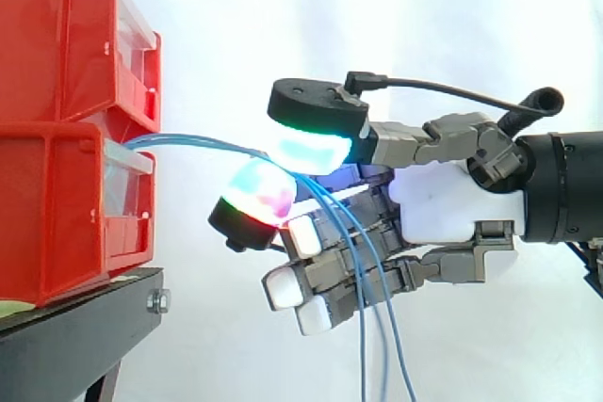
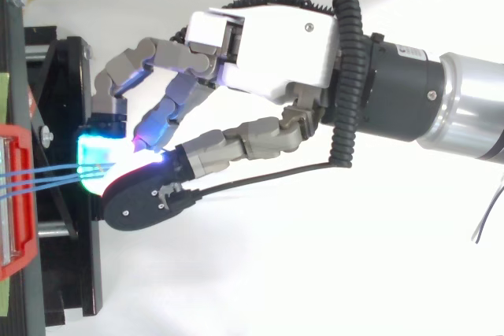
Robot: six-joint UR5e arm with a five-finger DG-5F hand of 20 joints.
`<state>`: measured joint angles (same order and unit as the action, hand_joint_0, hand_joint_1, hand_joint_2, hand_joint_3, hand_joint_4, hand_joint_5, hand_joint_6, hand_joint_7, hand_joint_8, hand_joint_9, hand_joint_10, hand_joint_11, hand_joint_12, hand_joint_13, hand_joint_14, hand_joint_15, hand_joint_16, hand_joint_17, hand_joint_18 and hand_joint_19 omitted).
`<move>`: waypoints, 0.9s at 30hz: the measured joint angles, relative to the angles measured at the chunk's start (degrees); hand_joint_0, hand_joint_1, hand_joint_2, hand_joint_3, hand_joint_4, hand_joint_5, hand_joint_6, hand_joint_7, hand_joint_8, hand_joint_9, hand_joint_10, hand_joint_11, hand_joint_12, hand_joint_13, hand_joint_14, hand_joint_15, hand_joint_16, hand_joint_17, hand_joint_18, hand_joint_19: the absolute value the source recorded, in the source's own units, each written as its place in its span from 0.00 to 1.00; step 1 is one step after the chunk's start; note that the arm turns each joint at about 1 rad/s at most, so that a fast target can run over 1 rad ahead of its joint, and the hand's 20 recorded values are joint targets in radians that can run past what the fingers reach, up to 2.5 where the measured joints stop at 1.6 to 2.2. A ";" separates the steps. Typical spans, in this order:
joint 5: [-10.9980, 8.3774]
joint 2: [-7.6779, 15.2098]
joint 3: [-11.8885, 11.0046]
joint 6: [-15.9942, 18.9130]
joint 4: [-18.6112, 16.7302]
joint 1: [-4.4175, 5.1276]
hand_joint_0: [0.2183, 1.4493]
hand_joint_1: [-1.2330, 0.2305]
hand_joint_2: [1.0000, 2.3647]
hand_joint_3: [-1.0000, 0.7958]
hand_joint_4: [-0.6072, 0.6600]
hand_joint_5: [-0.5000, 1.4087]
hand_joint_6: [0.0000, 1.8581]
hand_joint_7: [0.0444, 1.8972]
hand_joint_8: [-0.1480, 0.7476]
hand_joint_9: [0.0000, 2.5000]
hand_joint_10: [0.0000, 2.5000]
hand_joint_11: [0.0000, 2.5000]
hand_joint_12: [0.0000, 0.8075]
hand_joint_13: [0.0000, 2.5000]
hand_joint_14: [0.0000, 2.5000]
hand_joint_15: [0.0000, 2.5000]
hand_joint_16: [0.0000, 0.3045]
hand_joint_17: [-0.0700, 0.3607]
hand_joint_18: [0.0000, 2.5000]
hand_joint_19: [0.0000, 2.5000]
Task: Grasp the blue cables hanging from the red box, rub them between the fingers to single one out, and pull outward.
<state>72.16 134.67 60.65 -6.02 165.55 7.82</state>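
On the left of the side view, an upper red bin point(image 1: 57, 35) sits on the red box point(image 1: 57, 214), both on a black stand point(image 1: 75, 313). The blue cables point(image 1: 193, 140) leave the box's front and run almost level rightward - long axis straight toward the robot hand point(image 1: 443, 200) at centre right. Its glowing pads point(image 1: 306, 151) pinch the strands together - beyond the pinch they droop to the bottom edge. Bin interiors are hidden.
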 measured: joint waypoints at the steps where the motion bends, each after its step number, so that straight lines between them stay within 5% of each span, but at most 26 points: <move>1: 0.00 0.00 0.00 -0.01 0.01 0.00 0.34 0.31 0.01 0.41 0.52 0.18 0.49 0.50 0.51 0.45 0.01 0.27 0.43 0.37 0.01 0.21 0.16 0.41 0.31 0.23; 8: 0.00 -0.03 0.00 -0.03 0.03 0.00 0.40 0.23 0.01 0.42 0.44 0.17 0.50 0.50 0.49 0.43 0.01 0.27 0.42 0.36 0.01 0.21 0.15 0.40 0.31 0.22; 17: 0.00 -0.03 0.00 -0.02 0.03 0.00 0.45 0.22 0.00 0.28 0.46 0.17 0.50 0.44 0.47 0.42 0.01 0.27 0.40 0.36 0.01 0.21 0.15 0.39 0.32 0.22; 27: 0.00 -0.14 0.00 0.00 0.09 0.00 0.27 0.34 0.00 0.28 0.54 0.18 0.49 0.46 0.50 0.45 0.01 0.27 0.43 0.37 0.01 0.22 0.16 0.41 0.32 0.24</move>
<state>72.16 134.53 60.65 -6.02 165.64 7.82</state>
